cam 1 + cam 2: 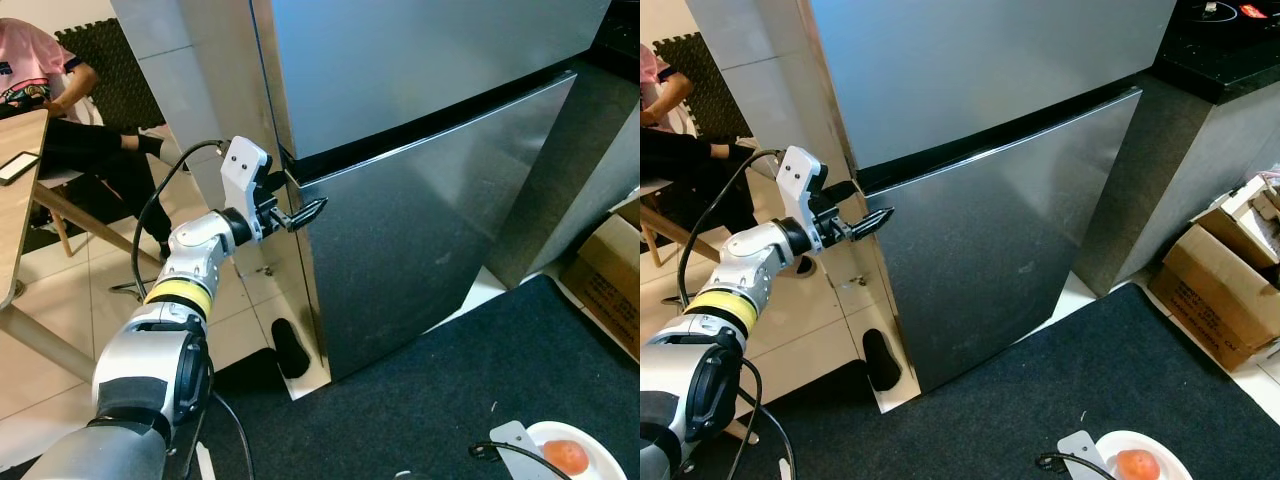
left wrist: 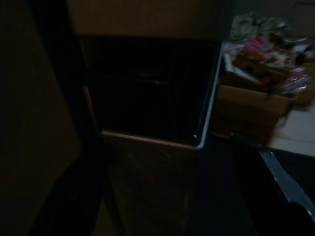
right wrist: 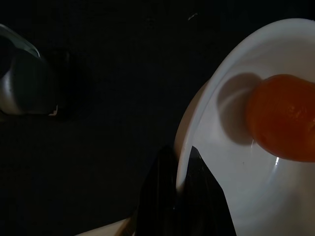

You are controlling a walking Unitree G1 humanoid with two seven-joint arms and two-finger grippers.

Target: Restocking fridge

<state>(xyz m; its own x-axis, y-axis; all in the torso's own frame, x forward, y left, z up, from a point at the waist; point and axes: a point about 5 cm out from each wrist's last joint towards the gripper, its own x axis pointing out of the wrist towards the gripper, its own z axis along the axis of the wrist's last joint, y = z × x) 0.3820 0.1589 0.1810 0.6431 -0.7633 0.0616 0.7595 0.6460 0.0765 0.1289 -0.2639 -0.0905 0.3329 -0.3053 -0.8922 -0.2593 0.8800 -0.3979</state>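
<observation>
Closed steel fridge [image 1: 420, 200], orange fruit [image 3: 283, 118] on white plate [image 3: 221, 162]

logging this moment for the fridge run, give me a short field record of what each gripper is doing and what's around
left gripper: raised at the fridge lower door's left edge, by the seam between the doors
fridge doors: both shut
right gripper: fingers clamped on the white plate rim
plate load: one orange fruit
floor: dark mat
right of fridge: cardboard box
left: seated person at a wooden table

Both head eyes look down at the fridge [image 1: 420, 200]; right wrist camera hugs the plate [image 3: 221, 147].
</observation>
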